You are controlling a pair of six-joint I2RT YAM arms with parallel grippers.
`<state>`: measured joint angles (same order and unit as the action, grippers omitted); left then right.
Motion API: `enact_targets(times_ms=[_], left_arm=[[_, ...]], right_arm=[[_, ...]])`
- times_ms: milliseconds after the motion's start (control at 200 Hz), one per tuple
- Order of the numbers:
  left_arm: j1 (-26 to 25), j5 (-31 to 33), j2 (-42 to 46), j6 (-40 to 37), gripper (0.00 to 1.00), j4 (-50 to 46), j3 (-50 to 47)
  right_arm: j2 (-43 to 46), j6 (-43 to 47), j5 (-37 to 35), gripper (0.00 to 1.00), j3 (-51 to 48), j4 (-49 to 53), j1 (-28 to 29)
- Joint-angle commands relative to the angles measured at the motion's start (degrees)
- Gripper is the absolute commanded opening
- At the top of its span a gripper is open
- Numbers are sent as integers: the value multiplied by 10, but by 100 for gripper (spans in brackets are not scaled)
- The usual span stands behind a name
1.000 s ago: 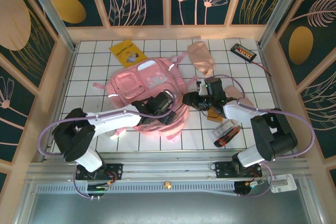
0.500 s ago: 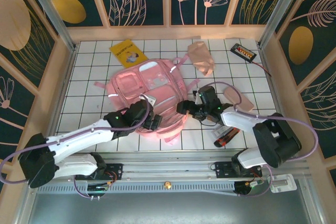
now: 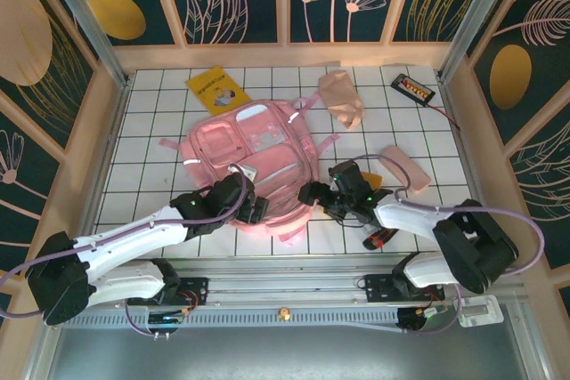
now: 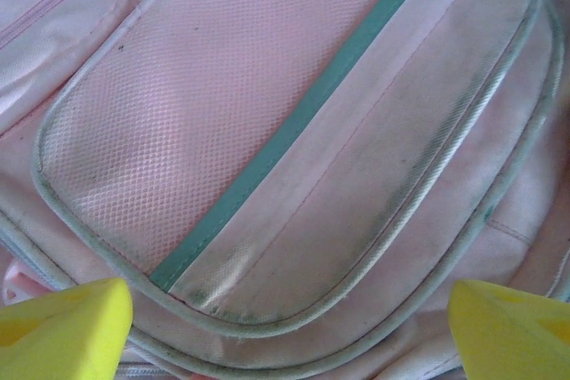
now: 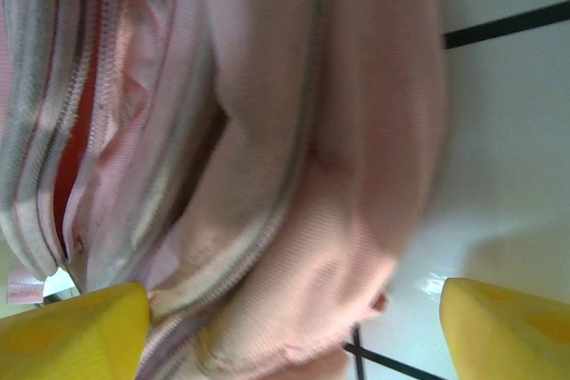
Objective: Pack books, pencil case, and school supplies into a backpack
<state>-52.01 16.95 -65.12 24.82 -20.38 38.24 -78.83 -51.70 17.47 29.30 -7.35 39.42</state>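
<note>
left wrist view has the left gripper (image 4: 287,331) spread wide over the backpack (image 4: 267,131), holding nothing (the right gripper (image 5: 289,331) gapes equally wide at the backpack's edge).

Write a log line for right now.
left gripper: open over backpack | right gripper: open at backpack edge | yellow booklet: not packed

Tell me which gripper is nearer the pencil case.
Right. The right gripper is at the backpack's near right corner, left of the pencil case; the left gripper is farther left, over the backpack's near edge.
</note>
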Motion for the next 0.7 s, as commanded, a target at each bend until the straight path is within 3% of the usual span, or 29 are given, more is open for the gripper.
enact_targets(times_ms=[0,100,185,230,335,385,535,696], left_arm=[[5,-6,17,14,91,-18,-14],[7,-8,28,15,91,-20,-18],[8,-11,30,15,91,-20,-18],[9,-13,28,15,91,-20,-19],[9,-21,22,16,91,-20,-18],[9,-24,21,18,91,-19,-19],[11,-39,26,31,90,-10,-26],[25,-68,53,63,86,25,-60]], right_arm=[[-36,-27,-12,84,26,-58,12],[-70,-38,-6,82,27,-86,14],[-88,-49,-3,73,22,-115,14],[-91,-53,-7,58,21,-121,14],[-68,-48,-23,11,25,-117,12],[-54,-34,-28,0,35,-99,6],[-3,16,-12,0,92,-29,-54],[11,56,54,0,161,35,-131]])
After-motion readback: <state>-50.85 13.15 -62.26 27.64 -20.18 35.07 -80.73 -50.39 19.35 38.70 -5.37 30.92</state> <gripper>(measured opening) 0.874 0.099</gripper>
